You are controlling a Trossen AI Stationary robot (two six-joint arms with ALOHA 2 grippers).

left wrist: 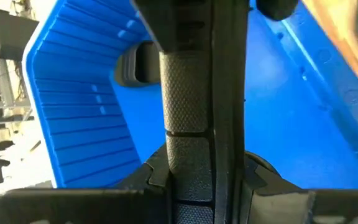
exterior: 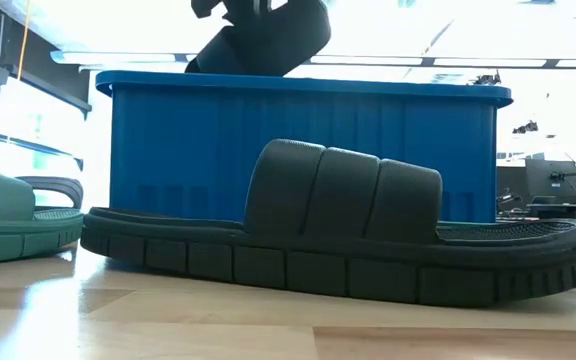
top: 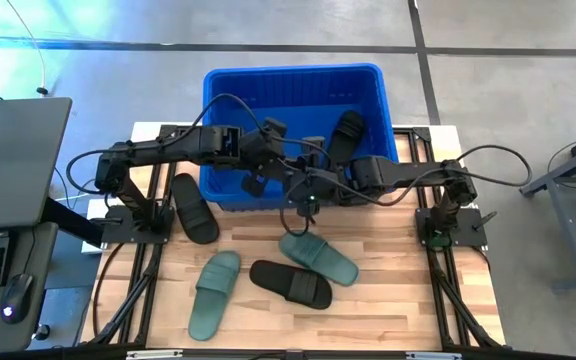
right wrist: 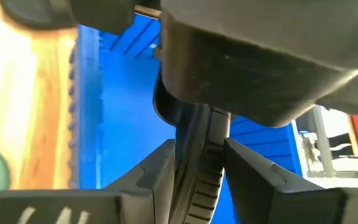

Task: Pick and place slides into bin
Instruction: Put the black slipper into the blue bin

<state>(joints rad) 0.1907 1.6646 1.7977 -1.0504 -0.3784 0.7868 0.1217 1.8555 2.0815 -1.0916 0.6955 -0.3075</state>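
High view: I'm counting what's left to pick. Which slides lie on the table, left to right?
Far-left black slide → pale green slide → middle black slide → darker green slide.

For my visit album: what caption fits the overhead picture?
The left arm holds a black slide over the blue bin; four slides wait on the table.

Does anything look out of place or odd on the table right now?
Nothing looks damaged. One black rubber slide sandal lies apart from the other three, wedged beside the left arm's base. The left pincer holds a black slide over the bright blue plastic bin; the right pincer is partly open around it.
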